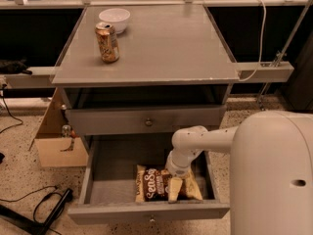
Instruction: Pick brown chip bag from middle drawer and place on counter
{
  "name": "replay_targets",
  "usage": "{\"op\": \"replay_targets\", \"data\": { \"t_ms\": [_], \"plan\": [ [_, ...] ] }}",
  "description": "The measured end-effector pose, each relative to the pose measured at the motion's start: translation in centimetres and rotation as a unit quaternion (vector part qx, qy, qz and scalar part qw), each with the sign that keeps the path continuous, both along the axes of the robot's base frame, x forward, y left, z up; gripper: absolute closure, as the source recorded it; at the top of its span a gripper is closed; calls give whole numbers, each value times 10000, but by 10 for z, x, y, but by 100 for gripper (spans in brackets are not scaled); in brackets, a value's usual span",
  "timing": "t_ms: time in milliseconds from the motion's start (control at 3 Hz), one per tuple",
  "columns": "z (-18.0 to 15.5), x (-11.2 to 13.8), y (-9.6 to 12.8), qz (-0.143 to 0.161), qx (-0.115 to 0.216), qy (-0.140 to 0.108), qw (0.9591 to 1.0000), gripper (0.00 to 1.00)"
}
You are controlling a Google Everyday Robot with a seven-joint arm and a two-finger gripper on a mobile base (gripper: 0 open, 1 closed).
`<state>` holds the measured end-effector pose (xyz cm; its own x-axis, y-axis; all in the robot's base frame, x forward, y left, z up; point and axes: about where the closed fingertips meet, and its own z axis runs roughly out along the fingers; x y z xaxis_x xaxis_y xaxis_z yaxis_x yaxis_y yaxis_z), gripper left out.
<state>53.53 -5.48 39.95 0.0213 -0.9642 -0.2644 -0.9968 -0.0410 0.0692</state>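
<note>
One cabinet, three levels that matter.

The counter (161,53) is the largest surface and my drop-off place. Things stand only at its far left, so a bag can go down flat toward the front or right.

Below it the upper drawer (112,124) is closed, so nothing juts out over the level I work in. The middle drawer (115,173) is pulled out toward me, which is why its dark floor can be reached from above.

My arm (195,141) comes in from the right and bends down over the drawer's right half. Judgement: this is the short route from my base.

The chip bag (154,182) lies flat on the drawer floor, near the front wall and right of centre, lettering up. My gripper (182,189) is down on the bag's right part, pointing at the floor. I cannot tell whether it is wide or closed on the bag. Judgement: the step in hand is the grasp, and the lift is not yet done.

Smaller items: a soda can (107,42) stands upright at the counter's far left, with a white bowl (114,18) just behind it. Both are well apart from where I would set the bag.

Risk, as judgement: the crinkly bag may slip, and the lift must clear the upper drawer's front and the counter's edge.
</note>
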Motion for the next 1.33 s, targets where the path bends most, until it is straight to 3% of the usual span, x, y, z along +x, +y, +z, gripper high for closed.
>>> {"op": "replay_targets", "data": {
  "t_ms": [333, 667, 1000, 1333],
  "plan": [
    [0, 0, 0, 0, 0, 0, 10000, 65],
    [8, -2, 1, -51, 62, -34, 10000, 96],
    [59, -17, -21, -329, 271, -401, 9983, 100],
    [128, -50, -62, -568, 299, -785, 9948, 100]
  ]
}}
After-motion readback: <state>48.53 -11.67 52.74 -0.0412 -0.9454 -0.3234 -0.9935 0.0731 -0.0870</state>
